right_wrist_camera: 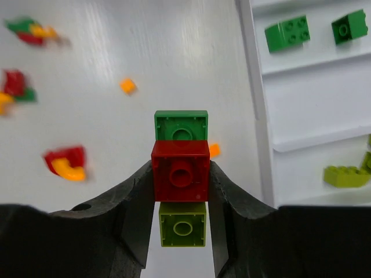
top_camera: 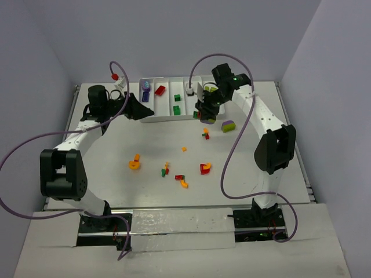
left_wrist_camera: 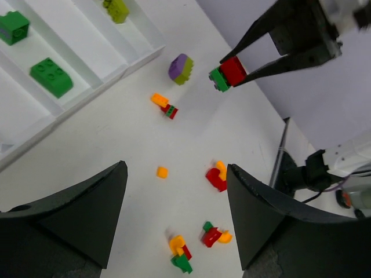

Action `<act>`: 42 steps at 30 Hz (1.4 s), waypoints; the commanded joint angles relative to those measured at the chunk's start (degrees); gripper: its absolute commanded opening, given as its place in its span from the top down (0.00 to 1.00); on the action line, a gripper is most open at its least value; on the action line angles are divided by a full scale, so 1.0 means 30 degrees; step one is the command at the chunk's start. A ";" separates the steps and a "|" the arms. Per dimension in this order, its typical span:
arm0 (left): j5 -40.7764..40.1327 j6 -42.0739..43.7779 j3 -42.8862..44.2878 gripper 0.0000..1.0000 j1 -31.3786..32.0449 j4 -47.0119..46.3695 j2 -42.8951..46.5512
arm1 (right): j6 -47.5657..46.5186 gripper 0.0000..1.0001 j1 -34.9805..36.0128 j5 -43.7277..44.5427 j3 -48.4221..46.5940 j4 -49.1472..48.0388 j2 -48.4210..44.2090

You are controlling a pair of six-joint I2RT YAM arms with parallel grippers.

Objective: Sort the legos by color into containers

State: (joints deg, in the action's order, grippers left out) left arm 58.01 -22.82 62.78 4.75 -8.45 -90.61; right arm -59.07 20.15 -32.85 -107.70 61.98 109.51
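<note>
Right claw (right_wrist_camera: 181,180) is clamped on the red middle of a brick stack (right_wrist_camera: 181,124), over the bench (right_wrist_camera: 116,58) beside the tray (right_wrist_camera: 250,69). Left claw (left_wrist_camera: 177,168) stands apart, empty. Bricks judged light, rigid, slick; flat sides suit gripping.

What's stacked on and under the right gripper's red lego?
On the red lego, a dark green lego sits at the far face and a lime green lego at the near face. The right gripper hides its sides.

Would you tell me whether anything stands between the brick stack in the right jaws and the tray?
Nothing visible does. The brick stack is held just beside the tray, and only the tray's low rim lies between them.
</note>
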 commanded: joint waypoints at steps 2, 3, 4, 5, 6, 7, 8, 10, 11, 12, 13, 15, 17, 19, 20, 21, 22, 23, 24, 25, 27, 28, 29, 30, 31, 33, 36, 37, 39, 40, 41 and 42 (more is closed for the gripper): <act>0.2694 -0.3916 -0.1880 0.20 0.0316 -0.6201 0.1019 | 0.9824 1.00 -0.1167 -0.7208 0.0116 -0.2796 -0.1455; 0.2840 -0.4102 -0.2029 0.20 0.0514 -0.6362 0.1062 | 1.1527 1.00 -0.1286 -0.7962 0.0797 -0.3738 -0.1853; 0.2935 -0.4151 -0.2031 0.20 0.0675 -0.6494 0.1072 | 1.2577 1.00 -0.1335 -0.8875 0.1680 -0.5002 -0.2129; 0.3016 -0.4187 -0.2023 0.19 0.0871 -0.6615 0.1045 | 1.3562 1.00 -0.1355 -0.9305 0.2168 -0.6623 -0.2373; 0.3017 -0.4240 -0.1964 0.19 0.1096 -0.6616 0.1005 | 1.4711 1.00 -0.1351 -0.9707 0.2705 -0.7683 -0.2597; 0.3017 -0.4298 -0.1745 0.19 0.1526 -0.6621 0.0897 | 1.6605 1.00 -0.1331 -1.0343 0.3555 -0.9249 -0.2886; 0.3017 -0.4352 -0.1574 0.19 0.1819 -0.6645 0.0814 | 1.7758 1.00 -0.1355 -1.0445 0.3984 -0.9598 -0.3029; 0.3007 -0.4416 -0.1154 0.19 0.2659 -0.6626 0.0488 | 2.0932 1.00 -0.1356 -1.1259 0.5401 -1.2692 -0.3415; 0.2963 -0.4498 -0.0999 0.18 0.3136 -0.6715 0.0280 | 2.1972 1.00 -0.1356 -1.1602 0.5819 -1.4731 -0.3534; 0.2990 -0.4737 -0.0939 0.18 0.3403 -0.7012 0.0183 | 2.3213 1.00 -0.1358 -1.1778 0.6340 -1.6096 -0.3688; 0.3011 -0.5049 -0.0877 0.17 0.3716 -0.7387 0.0016 | 2.5685 1.00 -0.1379 -1.1965 0.7089 -1.8094 -0.3917; 0.3017 -0.6083 -0.1013 0.15 0.4091 -0.8680 -0.0231 | 2.8485 1.00 -0.1385 -1.2090 0.8525 -2.1856 -0.4343; 0.2890 -0.7679 -0.1438 0.10 0.4321 -1.0731 -0.0514 | 3.0559 1.00 -0.1385 -1.2158 0.9159 -2.4231 -0.4443; 0.2723 -0.9345 -0.1632 0.08 0.4386 -1.2284 -0.0754 | 3.2197 1.00 -0.1385 -1.2190 0.9599 -2.5829 -0.4428; 0.2625 -0.9817 -0.1602 0.08 0.4392 -1.2785 -0.0874 | 3.2870 1.00 -0.1385 -1.2207 0.9805 -2.6515 -0.4423; 0.2510 -1.0084 -0.1528 0.08 0.4395 -1.3168 -0.1001 | 3.3474 1.00 -0.1385 -1.2226 1.0002 -2.7244 -0.4422; 0.2234 -1.0042 -0.1367 0.07 0.4463 -1.3058 -0.1117 | 3.4146 1.00 -0.1385 -1.2272 1.0119 -2.8077 -0.4422; 0.2168 -1.0032 -0.1328 0.07 0.4480 -1.3032 -0.1144 | 3.4306 1.00 -0.1385 -1.2283 1.0258 -2.8276 -0.4422; 0.1921 -0.9719 -0.1082 0.08 0.4525 -1.2429 -0.1257 | 3.4822 1.00 -0.1385 -1.2306 1.0427 -2.8882 -0.4422; 0.1719 -0.9351 -0.0771 0.08 0.4629 -1.1755 -0.1399 | 3.5214 1.00 -0.1367 -1.2330 1.0523 -2.9392 -0.4422; 0.1507 -0.8991 -0.0404 0.09 0.4773 -1.1083 -0.1585 | 3.5465 1.00 -0.1356 -1.2313 1.0528 -2.9743 -0.4422; 0.1432 -0.8980 -0.0228 0.10 0.4842 -1.0942 -0.1686 | 3.5480 1.00 -0.1347 -1.2313 1.0520 -2.9780 -0.4439; 0.1369 -0.9042 -0.0024 0.11 0.4920 -1.0863 -0.1826 | 3.5480 1.00 -0.1332 -1.2313 1.0504 -2.9796 -0.4470; 0.1347 -0.9330 0.0181 0.12 0.5005 -1.1120 -0.1971 | 3.5461 1.00 -0.1288 -1.2313 1.0499 -2.9764 -0.4500; 0.1366 -0.9644 0.0254 0.12 0.5055 -1.1273 -0.2061 | 3.5394 1.00 -0.1268 -1.2313 1.0499 -2.9687 -0.4510; 0.1376 -1.0475 0.0246 0.13 0.5085 -1.2375 -0.2216 | 3.5054 1.00 -0.1249 -1.2264 1.0528 -2.9388 -0.4539; 0.1340 -1.1301 0.0305 0.13 0.5139 -1.3576 -0.2447 | 3.4531 1.00 -0.1188 -1.2239 1.0521 -2.8956 -0.4576; 0.1321 -1.1563 0.0361 0.13 0.5176 -1.3783 -0.2559 | 3.4344 1.00 -0.1132 -1.2203 1.0502 -2.8732 -0.4595; 0.1268 -1.1663 0.0503 0.12 0.5253 -1.3949 -0.2712 | 3.4320 1.00 -0.1051 -1.2216 1.0519 -2.8721 -0.4598; 0.1259 -1.1672 0.0547 0.12 0.5271 -1.3940 -0.2756 | 3.4337 1.00 -0.1034 -1.2225 1.0528 -2.8747 -0.4598; 0.1204 -1.1726 0.0656 0.13 0.5307 -1.4013 -0.2810 | 3.4283 1.00 -0.0979 -1.2207 1.0510 -2.8693 -0.4616; 0.1171 -1.1849 0.0758 0.13 0.5347 -1.4146 -0.2897 | 3.4214 1.00 -0.0928 -1.2195 1.0499 -2.8589 -0.4645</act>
State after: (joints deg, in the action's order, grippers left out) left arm 62.54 -56.05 61.66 20.03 -45.66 -98.42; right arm 44.75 16.44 -68.72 -76.36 -22.58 99.02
